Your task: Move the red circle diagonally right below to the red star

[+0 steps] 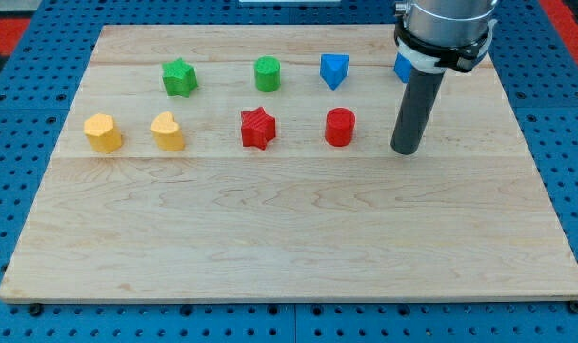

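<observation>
The red circle [339,127] stands on the wooden board at the centre right. The red star [257,128] stands to its left, level with it, with a gap between them. My tip [405,151] rests on the board to the right of the red circle and slightly lower in the view, apart from it. The rod rises straight from the tip to the arm at the view's top right.
A green star [179,77], a green circle [268,73] and a blue block [333,70] line the top row. Another blue block [402,69] is mostly hidden behind the rod. A yellow hexagon [103,132] and a yellow heart [168,131] stand at the left. The board [289,238] lies on a blue pegboard.
</observation>
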`<act>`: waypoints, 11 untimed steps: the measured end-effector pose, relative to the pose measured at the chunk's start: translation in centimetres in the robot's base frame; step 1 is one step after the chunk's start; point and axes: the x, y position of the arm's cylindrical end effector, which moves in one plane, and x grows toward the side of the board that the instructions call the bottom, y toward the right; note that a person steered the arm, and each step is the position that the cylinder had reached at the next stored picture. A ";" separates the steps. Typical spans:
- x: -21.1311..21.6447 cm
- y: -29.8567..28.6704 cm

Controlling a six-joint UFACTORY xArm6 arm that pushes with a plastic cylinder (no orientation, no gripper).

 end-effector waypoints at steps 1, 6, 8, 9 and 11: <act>0.0 0.7; -6.5 -3.3; -4.8 -9.1; -2.9 -8.5; -1.5 -8.5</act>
